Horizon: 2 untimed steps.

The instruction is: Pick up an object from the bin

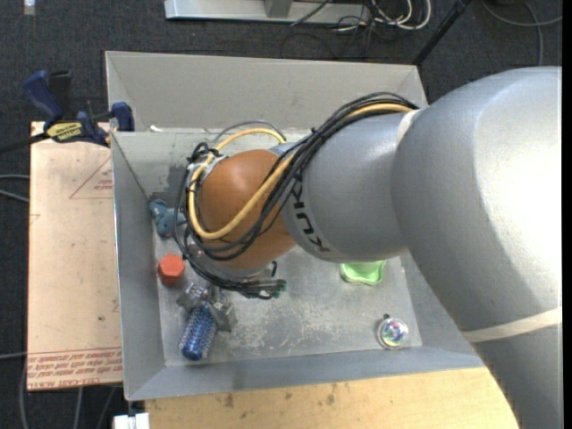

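My gripper point(206, 302) hangs below the orange dome, low in the bin's front left part. Its metal tip sits right at the upper end of a blue ribbed cylinder point(197, 333), which lies tilted near the front left corner. Whether the gripper touches the cylinder I cannot tell. A small orange-red block point(170, 269) lies just left of the gripper, by the left wall. A grey-blue thing point(162, 214) sits farther back along the same wall, partly hidden by cables.
A translucent green thing point(362, 273) lies right of the middle, half under the arm. A small shiny round thing point(391, 332) rests near the front right corner. The arm and its dome cover most of the bin's back and middle.
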Available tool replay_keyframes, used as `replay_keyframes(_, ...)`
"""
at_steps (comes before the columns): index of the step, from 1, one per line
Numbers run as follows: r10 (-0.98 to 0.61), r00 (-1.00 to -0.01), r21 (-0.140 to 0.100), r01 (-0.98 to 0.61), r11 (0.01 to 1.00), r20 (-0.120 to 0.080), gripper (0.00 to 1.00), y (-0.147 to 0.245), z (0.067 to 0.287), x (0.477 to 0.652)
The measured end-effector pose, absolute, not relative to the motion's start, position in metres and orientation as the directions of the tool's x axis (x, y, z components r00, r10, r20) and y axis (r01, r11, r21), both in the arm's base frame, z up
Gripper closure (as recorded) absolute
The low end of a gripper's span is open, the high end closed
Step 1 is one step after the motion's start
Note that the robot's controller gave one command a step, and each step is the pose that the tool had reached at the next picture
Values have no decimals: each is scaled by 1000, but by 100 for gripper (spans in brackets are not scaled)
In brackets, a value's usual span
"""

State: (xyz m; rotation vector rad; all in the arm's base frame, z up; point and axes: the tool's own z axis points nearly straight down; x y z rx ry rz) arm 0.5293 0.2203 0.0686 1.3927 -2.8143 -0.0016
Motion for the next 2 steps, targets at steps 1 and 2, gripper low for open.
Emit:
replay_keyframes(1,-856,-517,-3,-856,517,-2,100,164,120,543)
replay_keyframes(2,-870,-493,-6,-870,493,-8,100,158,216,548)
